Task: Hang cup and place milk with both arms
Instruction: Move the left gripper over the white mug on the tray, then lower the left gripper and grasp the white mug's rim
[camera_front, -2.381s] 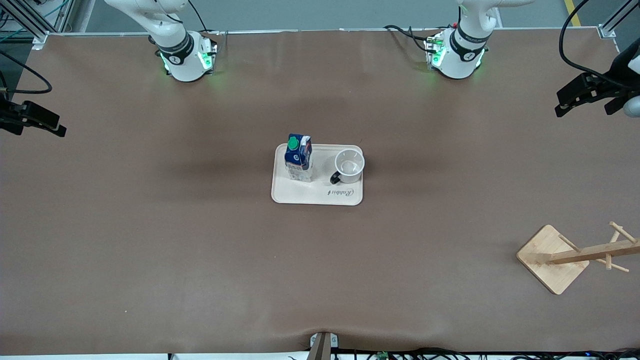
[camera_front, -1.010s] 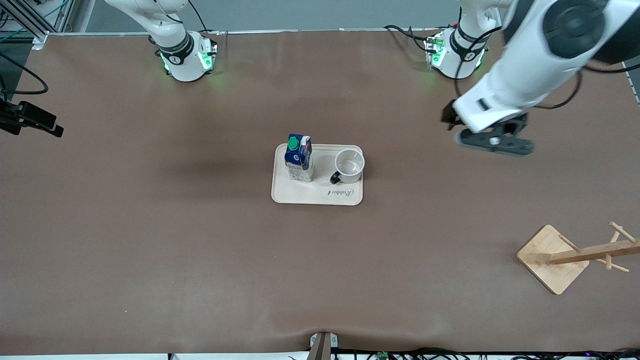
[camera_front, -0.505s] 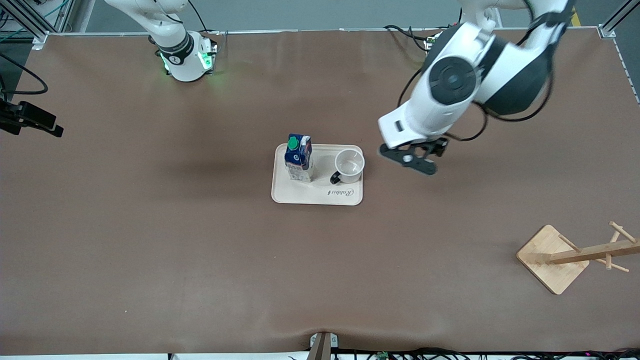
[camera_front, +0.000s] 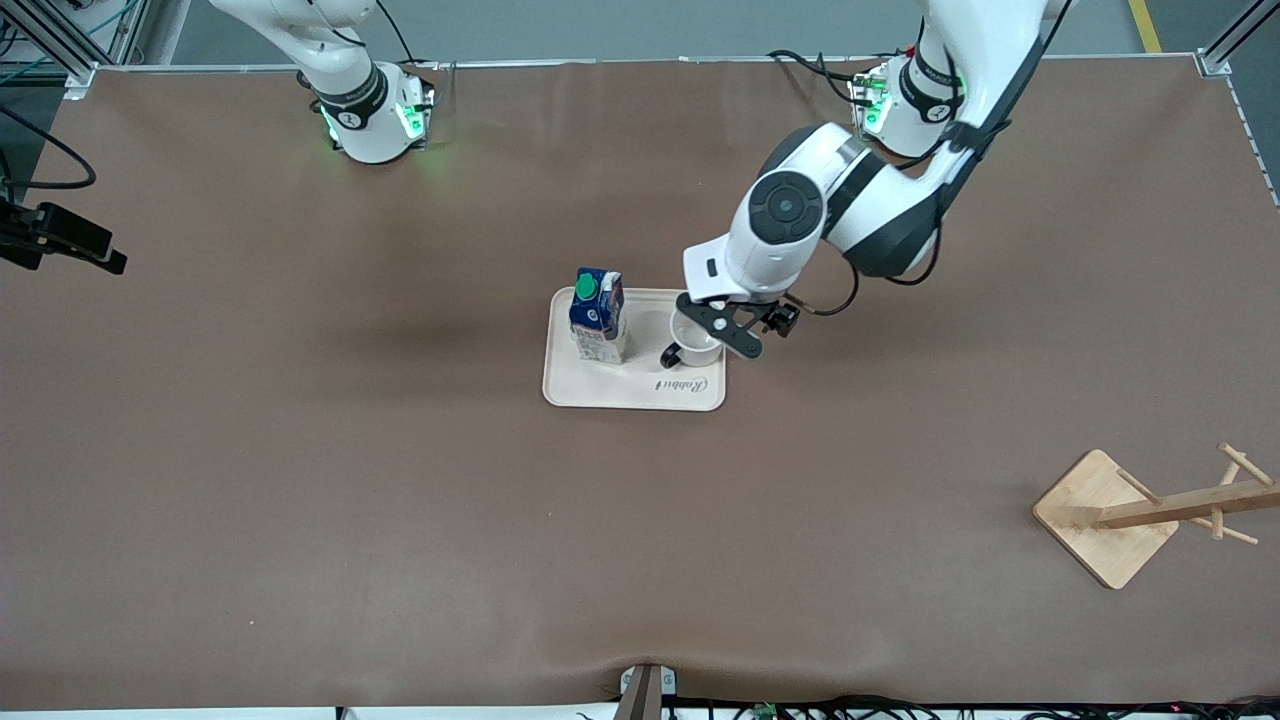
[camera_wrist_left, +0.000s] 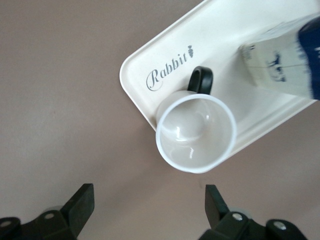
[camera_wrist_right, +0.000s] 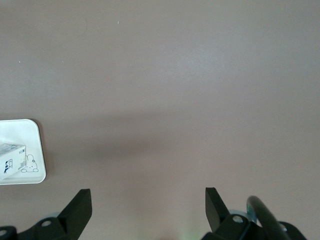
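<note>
The white cup (camera_front: 692, 347) with its black handle (camera_front: 670, 355) stands on a cream tray (camera_front: 620, 385), beside the dark-blue milk carton (camera_front: 597, 315) with a green cap. The cup's smiley face does not show. My left gripper (camera_front: 727, 327) is open and empty, over the cup's rim at the tray edge toward the left arm's end. In the left wrist view the cup (camera_wrist_left: 196, 132) lies ahead of the open gripper (camera_wrist_left: 148, 207), not between its fingers. My right gripper (camera_front: 70, 245) waits open and empty at the right arm's end of the table; it also shows in the right wrist view (camera_wrist_right: 148, 212).
A wooden cup rack (camera_front: 1105, 518) with pegs (camera_front: 1225, 495) stands near the front camera at the left arm's end. The tray carries the word "Rabbit" (camera_wrist_left: 167, 67). The right wrist view shows brown table and the tray's corner (camera_wrist_right: 35, 150).
My left arm has swung in from the left arm's end of the table and come down over the cup on the tray. The right arm, cup and milk have not moved.
</note>
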